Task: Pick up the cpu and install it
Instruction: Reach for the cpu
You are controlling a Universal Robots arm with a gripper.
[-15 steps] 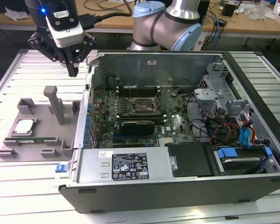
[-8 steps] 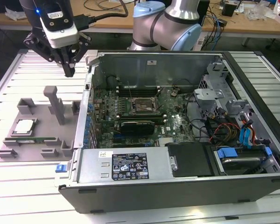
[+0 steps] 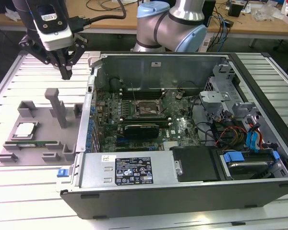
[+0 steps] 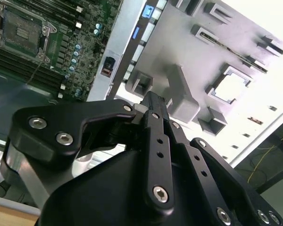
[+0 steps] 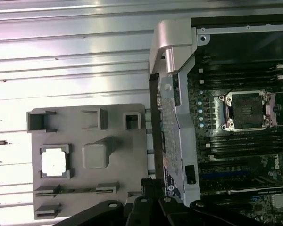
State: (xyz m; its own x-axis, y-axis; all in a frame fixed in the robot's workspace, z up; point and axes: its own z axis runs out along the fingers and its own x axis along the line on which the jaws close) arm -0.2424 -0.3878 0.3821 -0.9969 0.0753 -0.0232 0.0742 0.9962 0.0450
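The cpu (image 3: pixel 25 130) is a small silver square lying flat in a recess of the grey fixture (image 3: pixel 19 151), on the exterior view's left. It also appears in both wrist views (image 4: pixel 232 87) (image 5: pixel 54 161). My gripper (image 3: pixel 66 73) hangs in the air above the fixture's far side, between its tall grey post (image 3: pixel 56 106) and the computer case, well apart from the cpu. Its black fingers (image 4: pixel 151 101) meet at the tip and hold nothing. The dark metal-framed socket (image 3: pixel 145 109) sits uncovered on the motherboard (image 5: pixel 247 110).
The open computer case (image 3: pixel 182 191) takes up the middle and the exterior view's right, its metal side wall (image 5: pixel 172 94) standing beside the fixture. A thin green memory stick (image 3: pixel 43 143) lies in a fixture slot near the cpu. Cables and drive bays (image 3: pixel 249 143) crowd the case's right.
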